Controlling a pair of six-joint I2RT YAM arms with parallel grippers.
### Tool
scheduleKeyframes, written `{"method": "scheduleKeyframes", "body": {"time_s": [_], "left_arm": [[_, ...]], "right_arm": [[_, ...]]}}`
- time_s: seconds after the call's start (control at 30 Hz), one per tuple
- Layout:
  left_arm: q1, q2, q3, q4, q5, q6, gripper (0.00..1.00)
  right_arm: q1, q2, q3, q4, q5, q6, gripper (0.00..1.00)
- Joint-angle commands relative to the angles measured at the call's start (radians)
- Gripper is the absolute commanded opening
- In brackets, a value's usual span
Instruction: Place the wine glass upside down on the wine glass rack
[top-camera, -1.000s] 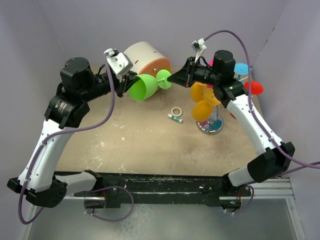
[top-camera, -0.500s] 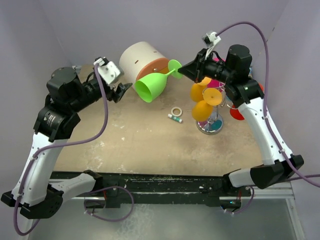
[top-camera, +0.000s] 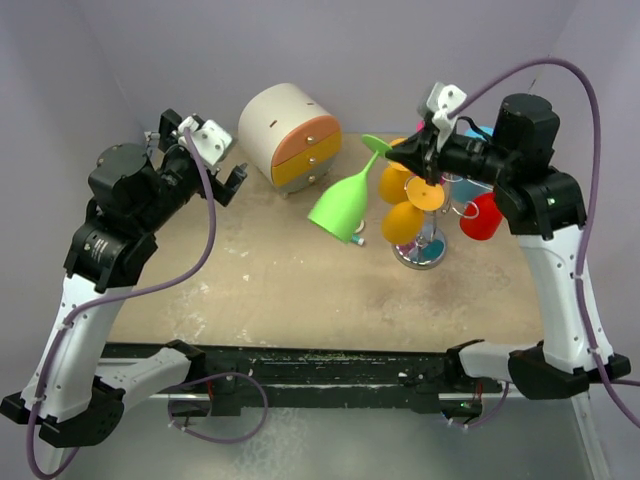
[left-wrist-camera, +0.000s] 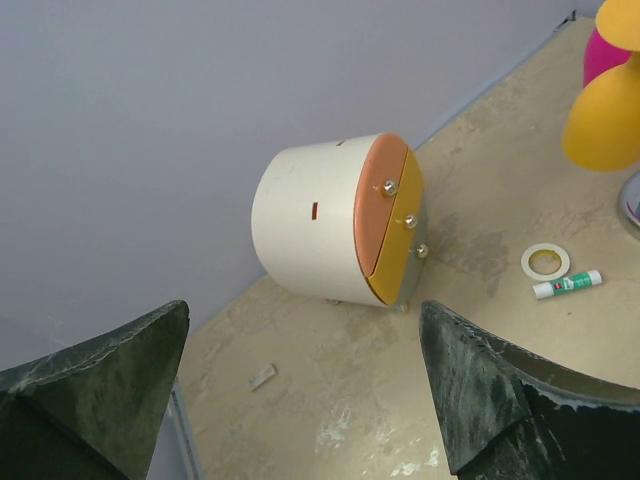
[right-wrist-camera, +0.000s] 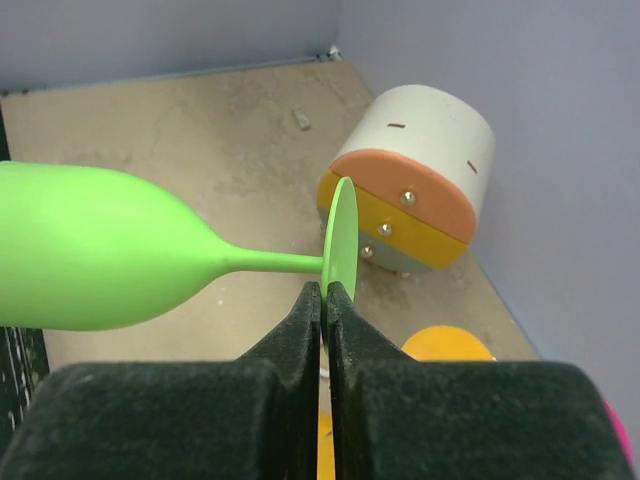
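Observation:
The green wine glass (top-camera: 343, 205) hangs in the air left of the wine glass rack (top-camera: 420, 252), tilted with its bowl down and to the left. My right gripper (top-camera: 405, 155) is shut on the edge of the glass's round foot (right-wrist-camera: 342, 240); the right wrist view shows the bowl (right-wrist-camera: 90, 260) pointing away to the left of the right gripper (right-wrist-camera: 325, 290). Orange glasses (top-camera: 405, 220) and a red one (top-camera: 482, 215) hang upside down on the rack. My left gripper (top-camera: 208, 152) is far to the left, open. In its own view the left gripper (left-wrist-camera: 305, 305) holds nothing.
A round white drawer box (top-camera: 290, 135) with orange and yellow fronts stands at the back, also seen as the drawer box (left-wrist-camera: 335, 220). A tape roll (left-wrist-camera: 545, 262) and a glue stick (left-wrist-camera: 567, 285) lie on the table near the rack's base. Purple walls close in the sides.
My left gripper opened, let go of the green bowl and drew back to the left. My right arm rose and swung the glass toward the rack, its bowl now tipping downward.

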Motion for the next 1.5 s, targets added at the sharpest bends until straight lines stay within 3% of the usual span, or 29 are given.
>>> {"method": "scheduleKeyframes", "body": {"time_s": [0.0,0.33,0.7,1.17,1.47], "left_arm": [[0.007,-0.014,-0.012,0.054,-0.046,-0.019,0.99],[0.014,-0.007,-0.028,0.065,-0.009,-0.021,0.99],[0.016,0.013,-0.023,0.074,0.017,-0.018,0.99],[0.015,0.014,-0.030,0.079,0.041,-0.026,0.99],[0.016,0.009,-0.030,0.070,0.024,0.002,0.99]], "right_arm": [[-0.002,-0.076,0.014,-0.219,-0.097,-0.313,0.00],[-0.017,-0.277,-0.112,-0.368,0.057,-0.561,0.00],[-0.226,-0.524,-0.226,-0.416,0.144,-0.643,0.00],[-0.331,-0.649,-0.381,-0.314,0.443,-0.561,0.00],[-0.334,-0.632,-0.447,-0.219,0.612,-0.553,0.00]]}}
